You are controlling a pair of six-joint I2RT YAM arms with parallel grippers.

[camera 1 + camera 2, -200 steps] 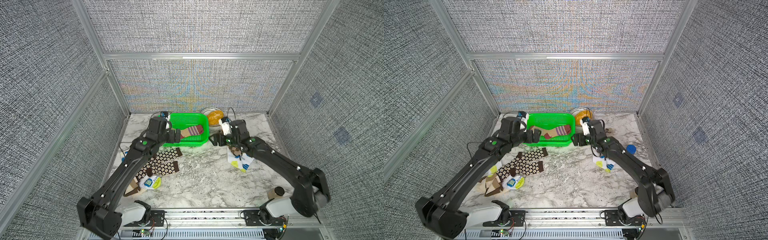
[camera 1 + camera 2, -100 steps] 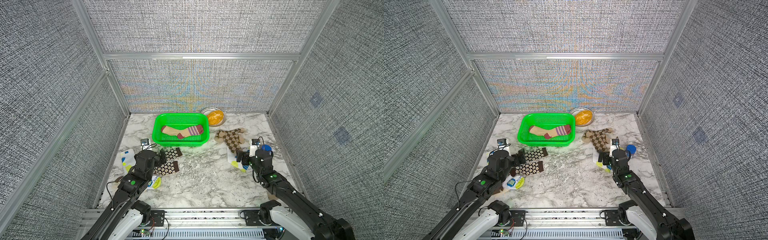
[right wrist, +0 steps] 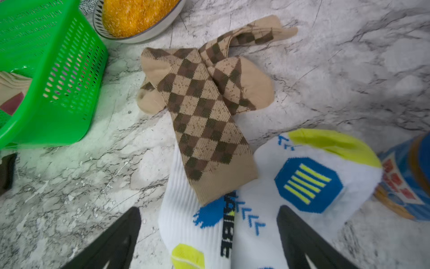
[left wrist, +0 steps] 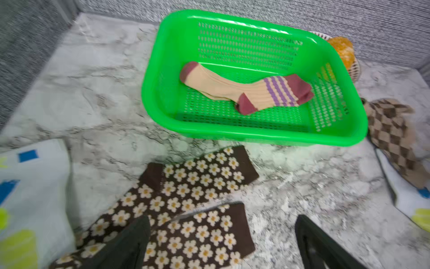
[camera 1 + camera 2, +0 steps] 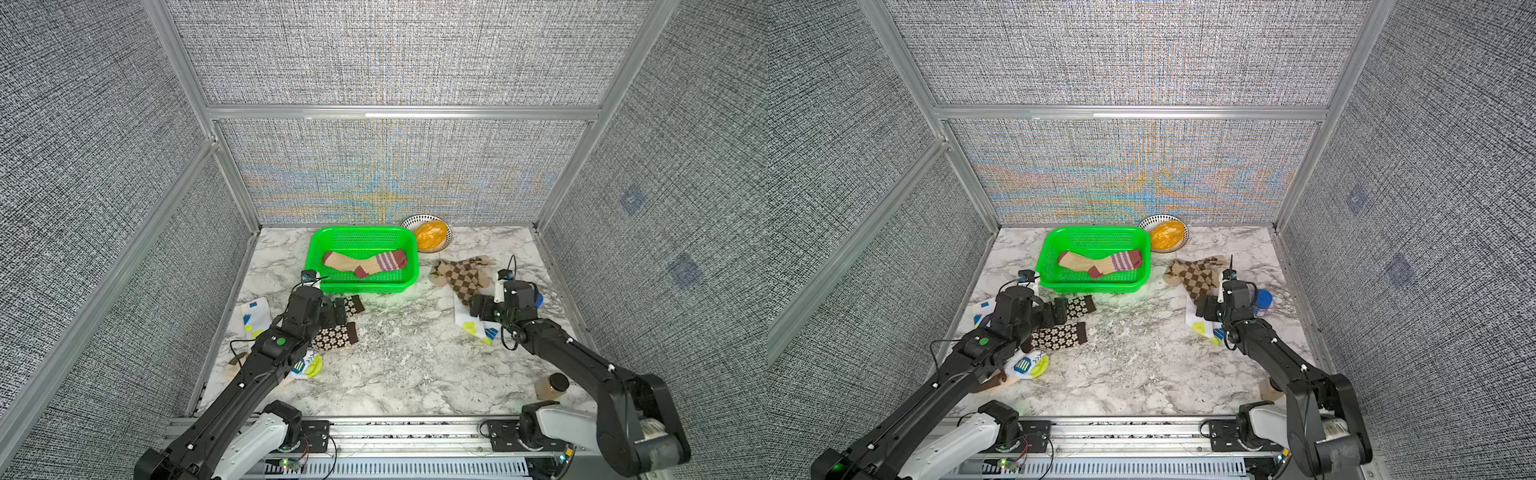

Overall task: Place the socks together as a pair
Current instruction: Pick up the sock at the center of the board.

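Left wrist view gives me the left gripper (image 4: 222, 233) with its jaws spread wide over the two brown cream-flowered socks (image 4: 193, 181), which lie side by side and touching on the marble table (image 4: 104, 104). I cannot tell whether the fingers touch the fabric. Just beyond them sits the green basket (image 4: 256, 137) with the peach purple-striped sock (image 4: 232, 89) flat on its floor; whether that is one sock or two stacked, I cannot tell. A white patched sock (image 4: 30, 186) lies near the flowered pair, apart from it.

On the right wrist view the right gripper (image 3: 208, 209) is also spread, its fingers to either side of the white sock with yellow-blue patches (image 3: 302, 181). The tan-brown diamond check socks (image 3: 202, 104) are crossed over each other, and the cuff of one rests on that white sock. A blue-labelled jar (image 3: 404, 177) stands just beside it. In a top view I see a third white sock (image 5: 307, 365) half under the left arm, well apart from the right-hand one.
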